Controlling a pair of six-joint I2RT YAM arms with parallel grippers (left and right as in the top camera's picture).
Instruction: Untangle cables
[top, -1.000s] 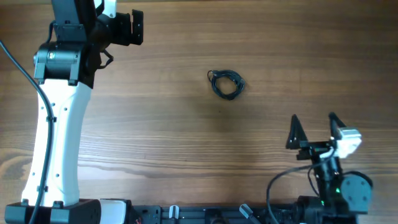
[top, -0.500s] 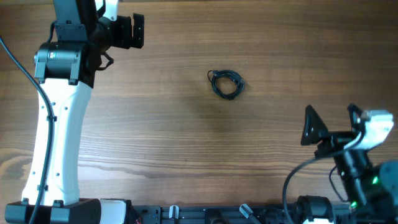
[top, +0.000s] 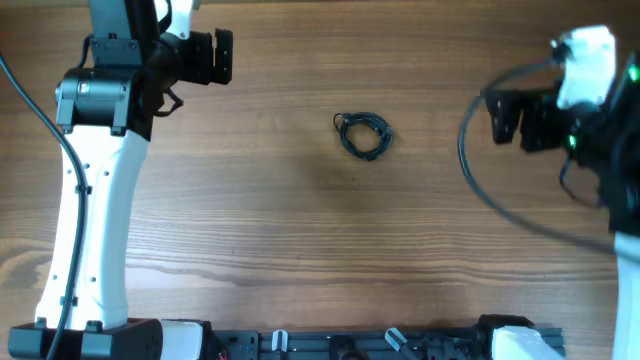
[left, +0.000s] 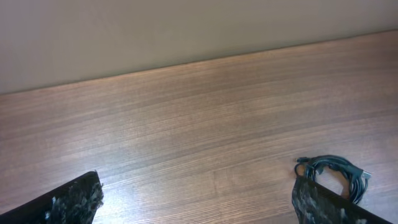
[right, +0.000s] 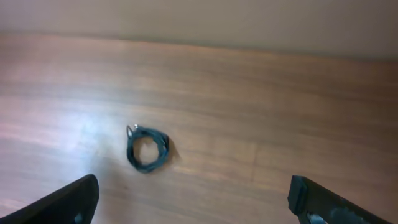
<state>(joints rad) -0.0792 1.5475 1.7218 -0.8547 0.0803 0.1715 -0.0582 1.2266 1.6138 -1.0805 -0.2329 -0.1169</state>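
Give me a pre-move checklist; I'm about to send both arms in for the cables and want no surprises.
1. Cables found: ok, one small dark coil, visible in every view.
2. Left fingers open, empty: ok.
3. Right fingers open, empty: ok.
4. Fingers apart from the coil: ok, neither pair touches it.
5. Right arm steady: not ok, blurred overhead.
6. Free cable end to pick: ok, a connector end sticks out of the coil.
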